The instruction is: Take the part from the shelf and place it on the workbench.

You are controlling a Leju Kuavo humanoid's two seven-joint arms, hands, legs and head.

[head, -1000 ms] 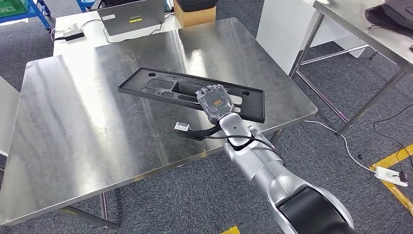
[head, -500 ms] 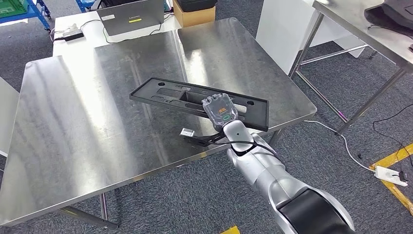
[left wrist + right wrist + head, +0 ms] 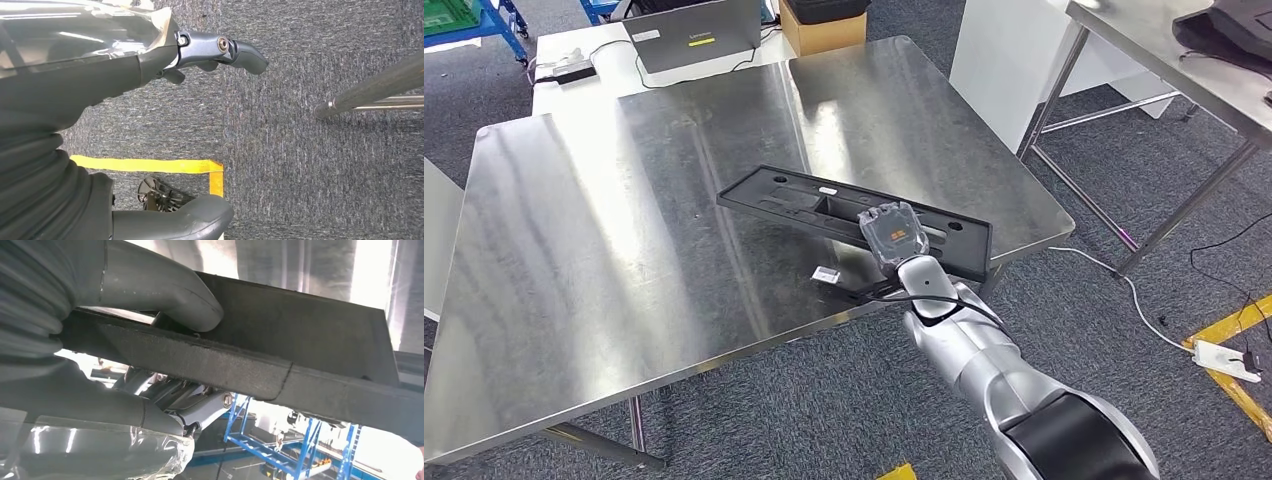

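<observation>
- The robot's right hand (image 3: 892, 235) grips the long black plastic panel with cut-outs (image 3: 824, 203) by its near edge, thumb (image 3: 165, 287) clamped underneath.
- Over the last second the panel has slid rightward across the steel workbench (image 3: 574, 250), tilting lower; release looks close.
- The left hand (image 3: 200, 55) hangs over carpet, holding nothing, fingers apart.

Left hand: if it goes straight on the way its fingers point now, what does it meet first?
Probably the grey carpet floor. The left hand hangs over it holding nothing; a metal table leg lies off to one side, likely outside that line, though depth is unclear.
</observation>
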